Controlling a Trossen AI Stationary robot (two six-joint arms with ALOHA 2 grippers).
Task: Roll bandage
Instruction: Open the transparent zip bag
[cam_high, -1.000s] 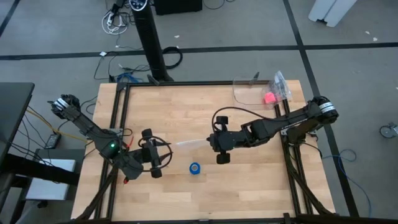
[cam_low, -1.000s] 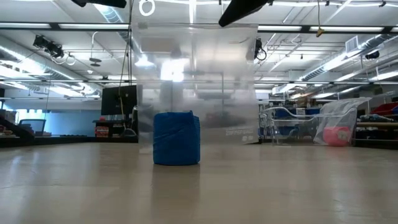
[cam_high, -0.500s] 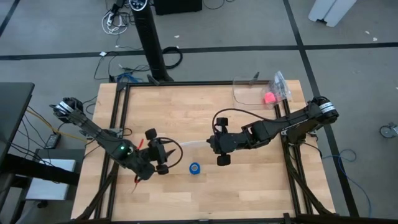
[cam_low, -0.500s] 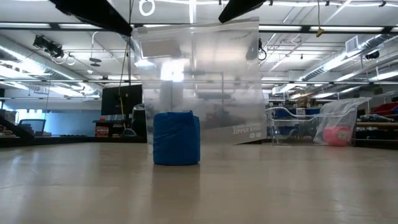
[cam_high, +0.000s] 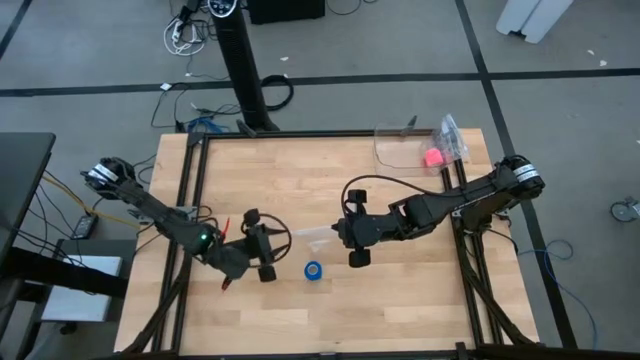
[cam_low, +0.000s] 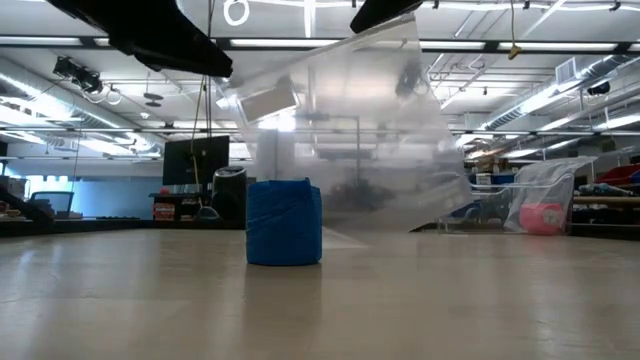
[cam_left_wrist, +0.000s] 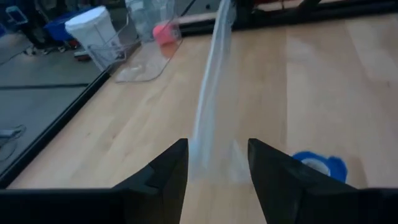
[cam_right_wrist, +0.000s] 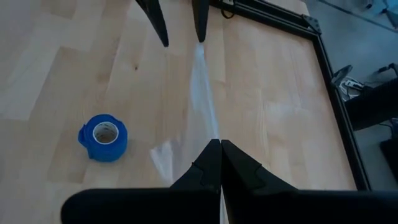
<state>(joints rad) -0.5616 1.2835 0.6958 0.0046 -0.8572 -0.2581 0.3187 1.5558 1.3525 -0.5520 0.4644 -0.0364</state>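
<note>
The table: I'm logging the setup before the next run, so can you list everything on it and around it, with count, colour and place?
bandage roll: one, bright blue, standing on end near the table's front middle.
plastic bag: one, clear, held up above the table between the two hands, just behind the bandage roll.
pink ball: one, pink, inside clear plastic wrapping at the far right corner.
table: one, light wood with a black frame.
left hand: one, dark, open, its fingers either side of the bag's free edge.
right hand: one, dark, shut on the plastic bag.
</note>
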